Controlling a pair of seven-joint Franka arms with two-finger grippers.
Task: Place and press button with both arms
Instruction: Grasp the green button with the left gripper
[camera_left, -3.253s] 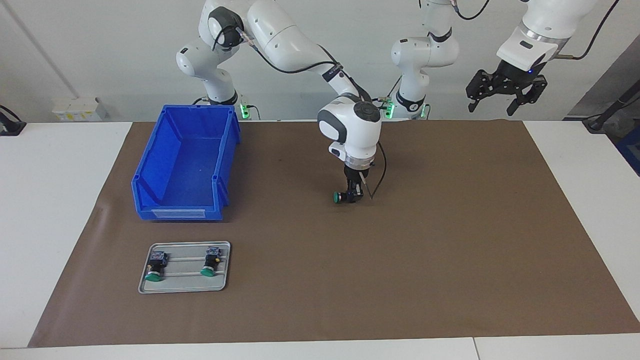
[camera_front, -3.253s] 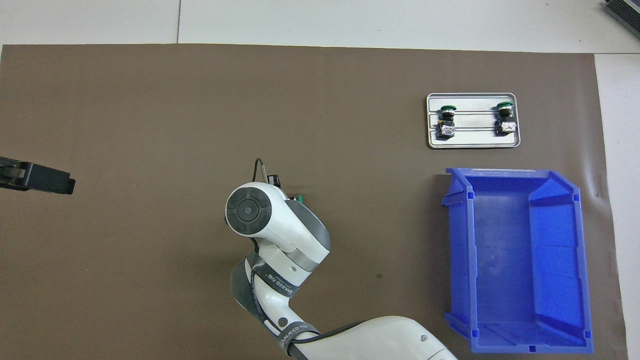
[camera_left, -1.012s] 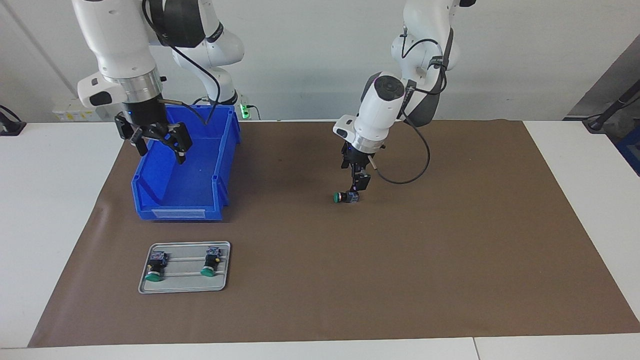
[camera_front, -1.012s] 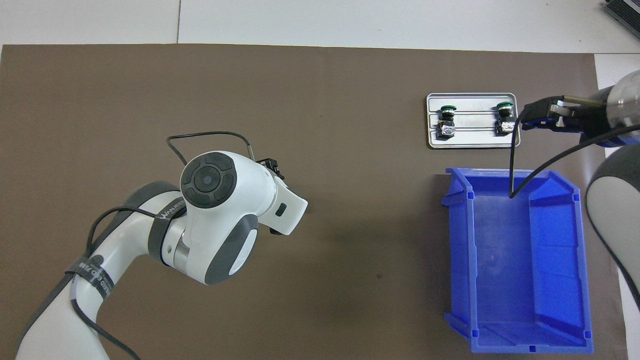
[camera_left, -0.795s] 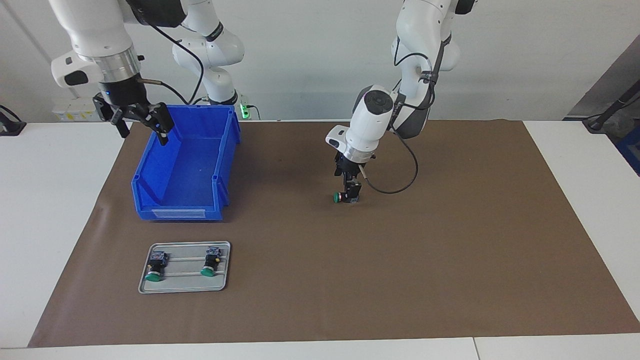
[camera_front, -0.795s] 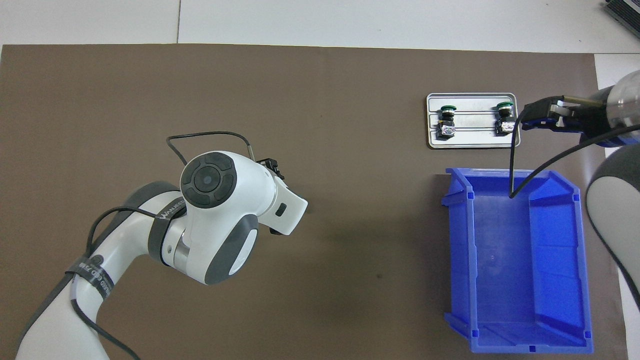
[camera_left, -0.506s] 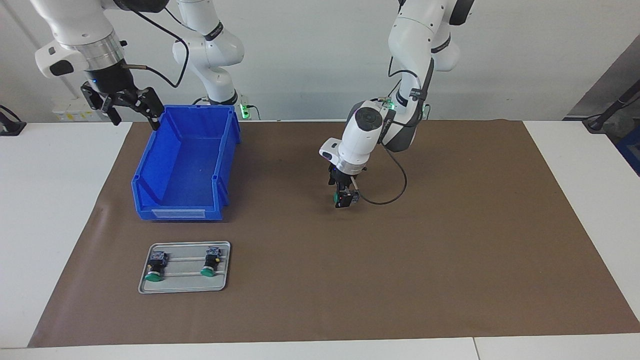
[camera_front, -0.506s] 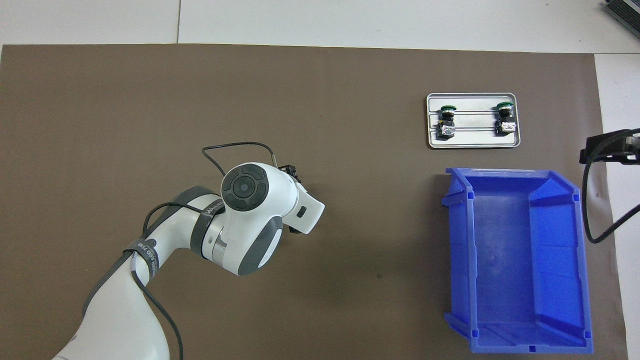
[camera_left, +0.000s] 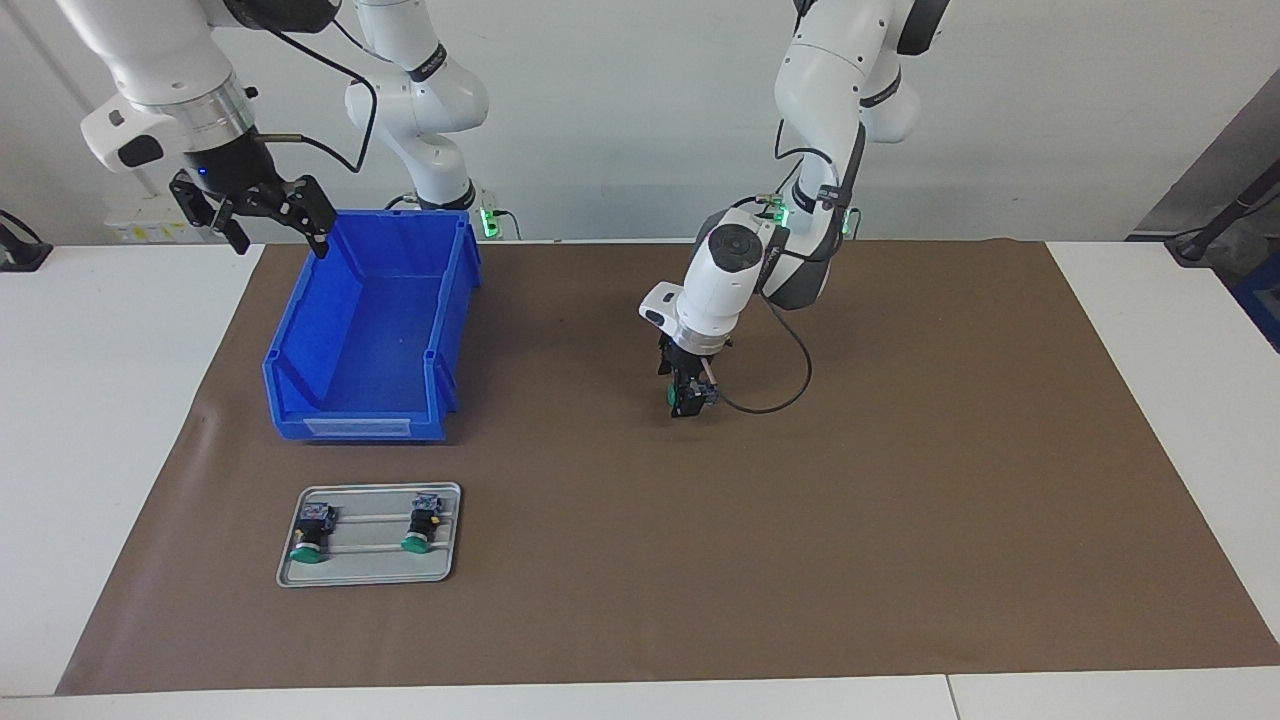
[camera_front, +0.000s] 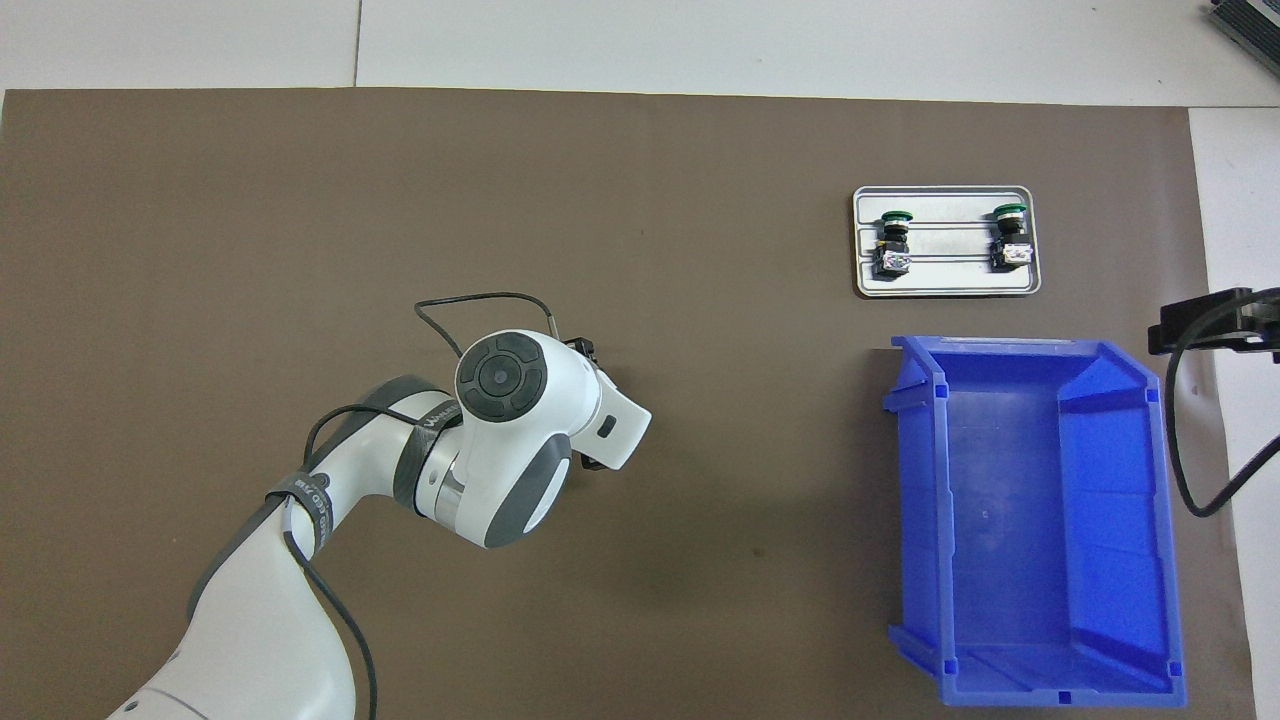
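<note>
White walls back a white table (camera_left: 120, 420) covered by a brown mat (camera_left: 900, 480). Near the mat's middle lies the button (camera_left: 676, 397) on its side, only a sliver of its green cap visible in the facing view; the overhead view hides it under the arm. The left gripper (camera_left: 688, 398) is lowered onto the button with its fingers around the black body, though whether they actually clamp it cannot be told. Toward the right arm's end of the table stands a blue bin (camera_left: 370, 325), open at the top. Farther from the robots than the bin lies a grey tray (camera_left: 368, 567) carrying two more buttons (camera_left: 313, 533) of the same kind, side by side, green caps pointing away from the robots. The right gripper (camera_left: 268, 232) hangs in the air over the bin's corner farthest from the robots, at the mat's edge, its fingers spread wide and holding nothing.
</note>
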